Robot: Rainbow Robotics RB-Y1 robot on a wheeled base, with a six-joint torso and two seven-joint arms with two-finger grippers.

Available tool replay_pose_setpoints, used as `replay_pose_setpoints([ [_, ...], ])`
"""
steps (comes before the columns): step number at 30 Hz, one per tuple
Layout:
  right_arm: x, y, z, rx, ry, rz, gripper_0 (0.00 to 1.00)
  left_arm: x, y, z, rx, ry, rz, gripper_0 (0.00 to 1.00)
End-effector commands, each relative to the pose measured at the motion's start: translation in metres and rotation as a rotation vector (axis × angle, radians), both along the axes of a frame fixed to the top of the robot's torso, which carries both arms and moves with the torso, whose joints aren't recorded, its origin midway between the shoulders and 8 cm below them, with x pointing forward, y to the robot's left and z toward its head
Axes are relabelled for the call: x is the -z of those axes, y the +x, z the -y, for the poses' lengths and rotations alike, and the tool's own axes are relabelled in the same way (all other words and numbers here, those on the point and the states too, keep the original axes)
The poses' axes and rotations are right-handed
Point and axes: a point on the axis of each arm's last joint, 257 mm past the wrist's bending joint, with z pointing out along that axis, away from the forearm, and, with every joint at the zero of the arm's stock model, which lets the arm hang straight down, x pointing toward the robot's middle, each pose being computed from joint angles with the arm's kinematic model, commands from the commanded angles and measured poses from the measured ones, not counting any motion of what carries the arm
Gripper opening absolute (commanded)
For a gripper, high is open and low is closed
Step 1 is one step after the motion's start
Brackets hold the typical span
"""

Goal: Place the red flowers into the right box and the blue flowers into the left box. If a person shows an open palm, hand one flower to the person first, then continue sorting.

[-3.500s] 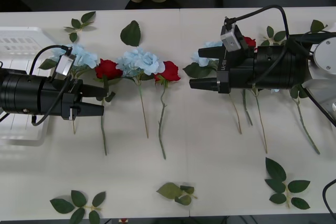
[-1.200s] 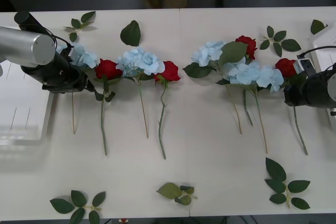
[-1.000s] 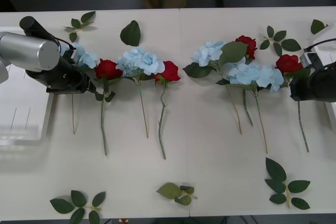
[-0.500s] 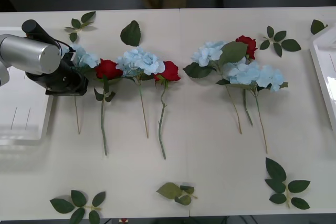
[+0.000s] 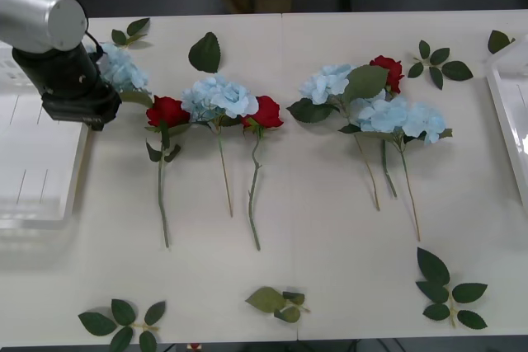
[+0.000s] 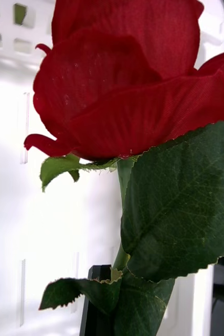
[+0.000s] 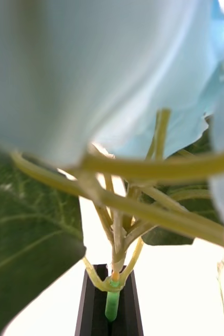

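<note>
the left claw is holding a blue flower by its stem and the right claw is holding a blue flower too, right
Not quite. The left claw does grip a blue flower by its stem, but the right claw holds a red rose, not a blue one. The right wrist view shows it, with white slotted walls behind.

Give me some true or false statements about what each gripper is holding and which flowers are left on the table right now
1. The right gripper holds a red rose by its stem. True.
2. The left gripper holds a red rose. False: it is shut on the stem of a blue flower, whose bloom shows beside the arm in the front view.
3. The rose in the right gripper hangs in front of a white slotted wall. True.
4. No red flowers remain on the table. False: three red roses lie there among the blue blooms.
5. The left box sits at the table's left edge. True.
</note>
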Motion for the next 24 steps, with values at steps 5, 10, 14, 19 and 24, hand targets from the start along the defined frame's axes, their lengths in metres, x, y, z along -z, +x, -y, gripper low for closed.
replay_pose_setpoints([
  [5,-0.013,0.026,-0.008,-0.003,0.016,0.104,0.05,-0.145,0.019,-0.055,0.085,0.027,0.145,0.0],
  [10,-0.015,0.028,-0.012,-0.002,0.035,0.105,0.34,-0.167,-0.007,-0.123,0.038,0.02,0.142,0.0],
  [14,-0.012,0.023,-0.027,0.018,0.137,0.059,0.37,-0.172,-0.036,-0.188,0.003,0.058,0.133,0.0],
  [19,-0.018,0.006,-0.072,-0.027,0.292,-0.051,0.45,-0.159,-0.054,-0.237,-0.025,0.085,0.142,0.0],
  [24,-0.021,-0.007,-0.151,-0.146,0.459,-0.157,0.46,-0.12,-0.051,-0.26,-0.074,0.087,0.169,0.0],
])
